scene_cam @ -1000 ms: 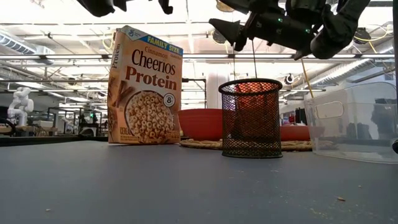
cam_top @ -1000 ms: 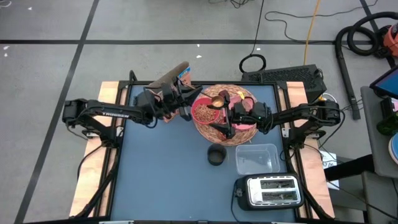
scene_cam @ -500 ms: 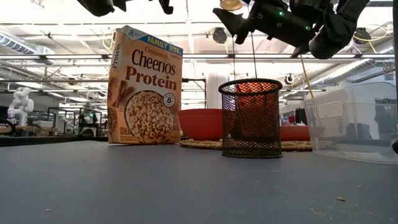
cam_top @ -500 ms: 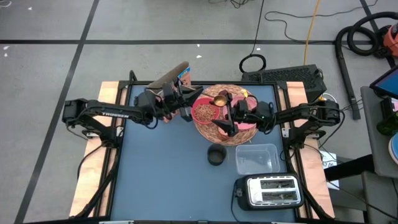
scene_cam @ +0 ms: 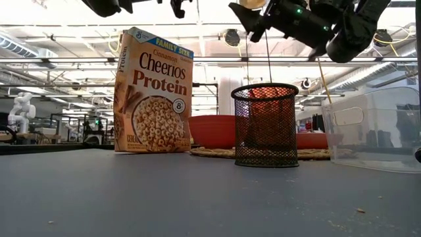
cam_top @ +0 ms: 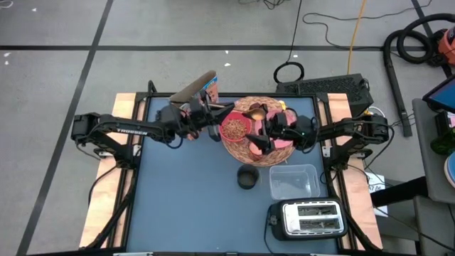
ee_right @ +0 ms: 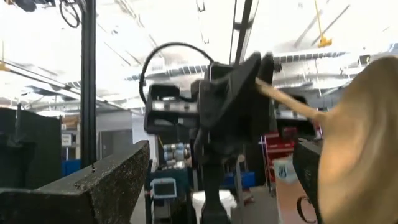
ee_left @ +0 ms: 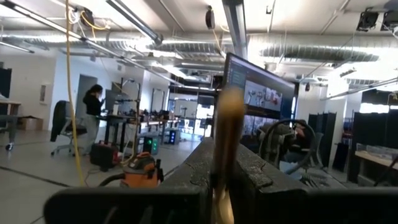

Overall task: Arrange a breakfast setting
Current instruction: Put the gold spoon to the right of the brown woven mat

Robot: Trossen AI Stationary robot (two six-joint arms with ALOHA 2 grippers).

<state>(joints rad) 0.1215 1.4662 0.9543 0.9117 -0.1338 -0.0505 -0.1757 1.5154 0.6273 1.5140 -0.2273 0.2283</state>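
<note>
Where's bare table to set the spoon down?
Free: the near-left table, left of the mesh cup and toaster, in front of the cereal box. Crowded: the mat under both arms, and the near-right corner holding the tub.

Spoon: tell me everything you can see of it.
Tan, wooden-looking spoon: slim straight handle, rounded bowl. It hangs roughly level in the air above the mat. The left gripper has its fingers shut on the handle's end; the bowl end is close to the open right gripper, contact unclear.
</note>
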